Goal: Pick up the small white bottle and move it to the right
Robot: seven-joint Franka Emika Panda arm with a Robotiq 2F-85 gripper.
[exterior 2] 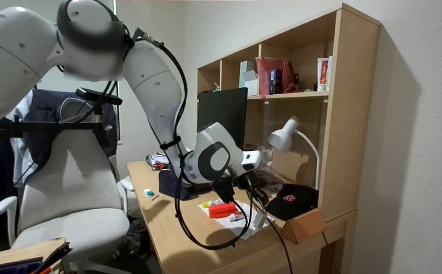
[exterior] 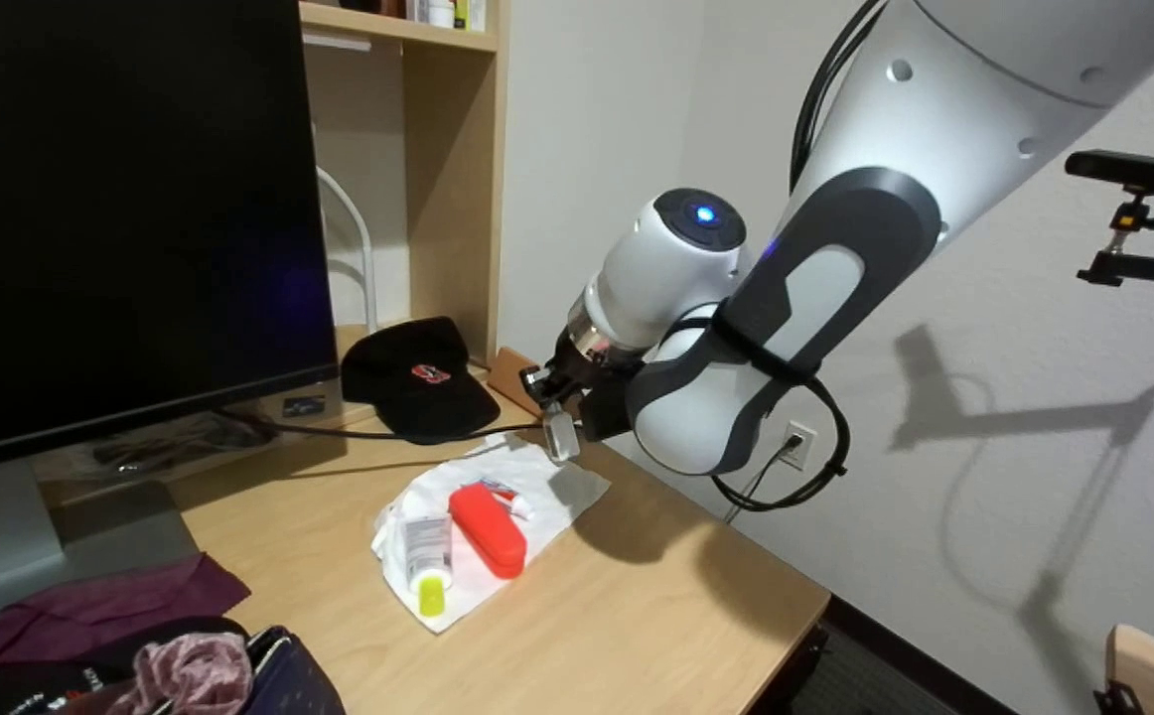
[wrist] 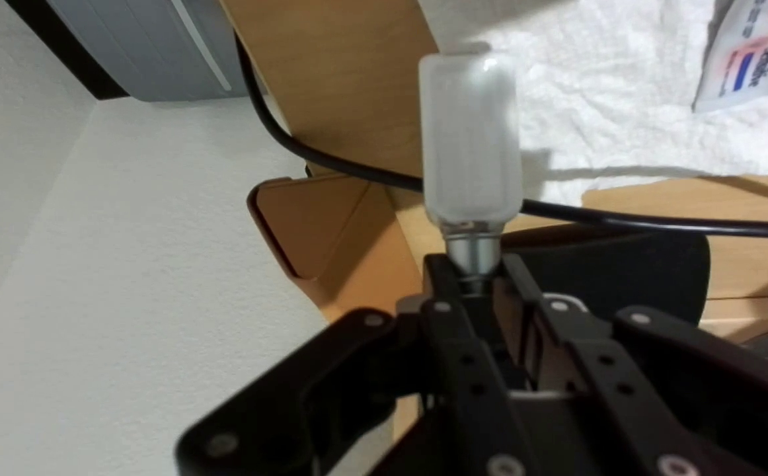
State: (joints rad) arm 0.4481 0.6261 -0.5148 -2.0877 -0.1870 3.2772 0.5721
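The small white bottle (wrist: 471,139) is a translucent white block with a silver neck. My gripper (wrist: 474,277) is shut on its neck end in the wrist view, and the body sticks out beyond the fingertips. In both exterior views the bottle (exterior: 561,434) (exterior 2: 259,219) hangs below the gripper (exterior: 543,392), slightly tilted, with its body downward. It appears to be held above the far edge of the white cloth (exterior: 547,487). A shadow lies beside it on the cloth in the wrist view. The fingers are partly hidden by cables in an exterior view.
On the cloth lie a red case (exterior: 488,531), a tube with a yellow cap (exterior: 429,551) and a small toothpaste tube (wrist: 764,53). A black cap (exterior: 423,382), a brown folded case (exterior 2: 304,225) and a black cable (wrist: 622,217) are close by. The monitor (exterior: 130,199) stands on the desk.
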